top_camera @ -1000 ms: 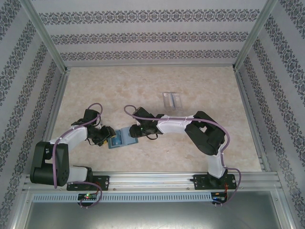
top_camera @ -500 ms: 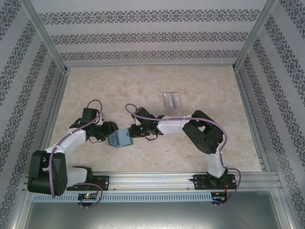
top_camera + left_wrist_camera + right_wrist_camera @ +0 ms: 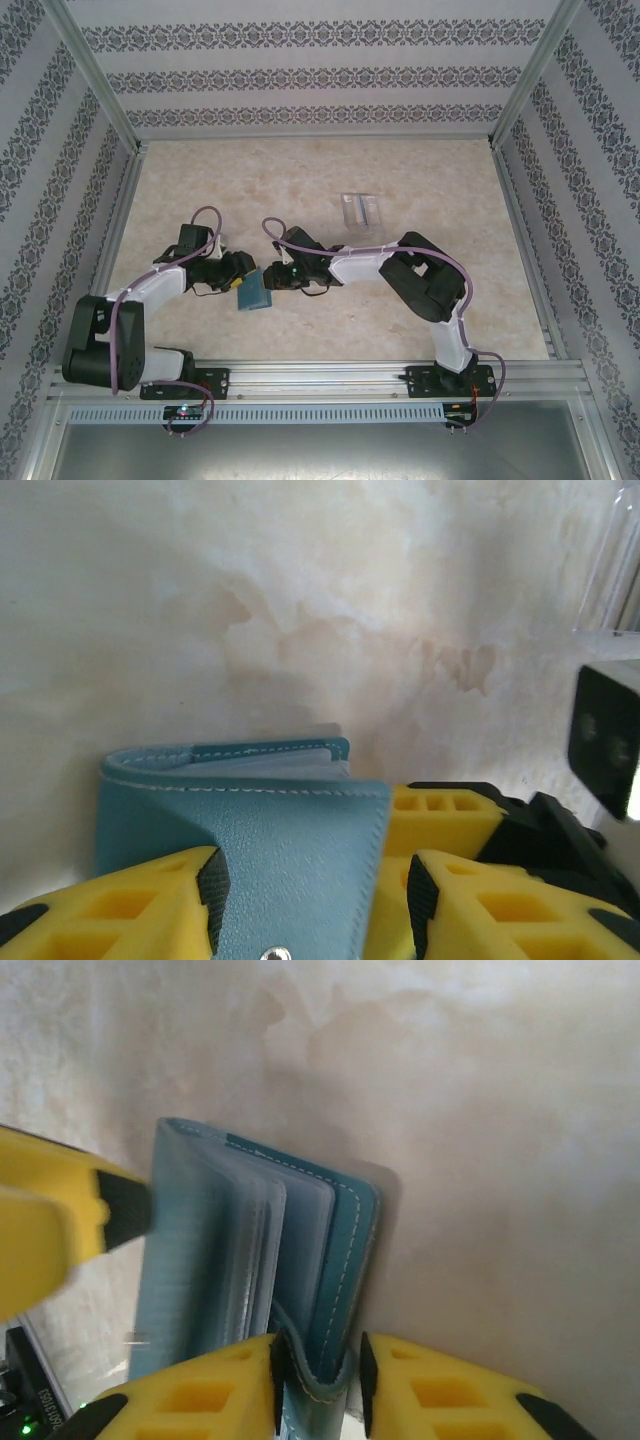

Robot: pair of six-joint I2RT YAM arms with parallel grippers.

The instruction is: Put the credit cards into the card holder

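The teal card holder (image 3: 253,290) lies folded nearly shut between my two grippers at the table's near middle. The left gripper (image 3: 238,277) has the holder's outer flap (image 3: 290,870) lying across its jaws, and the left pad (image 3: 213,888) touches it. The right gripper (image 3: 273,277) has its pads on either side of the bent cover edge (image 3: 318,1365). Pale bluish plastic sleeves (image 3: 215,1250) sit stacked between the covers, edges showing. One left finger (image 3: 60,1225) presses the holder's far side.
A clear plastic stand (image 3: 359,208) sits on the marbled table behind the right arm, and its corner shows in the left wrist view (image 3: 610,570). Patterned walls and metal rails (image 3: 120,215) enclose the table. Bare surface lies beyond the stand.
A second ago the card holder lay open and flat. It is now folded over, and the left gripper has swung in to the right against it.
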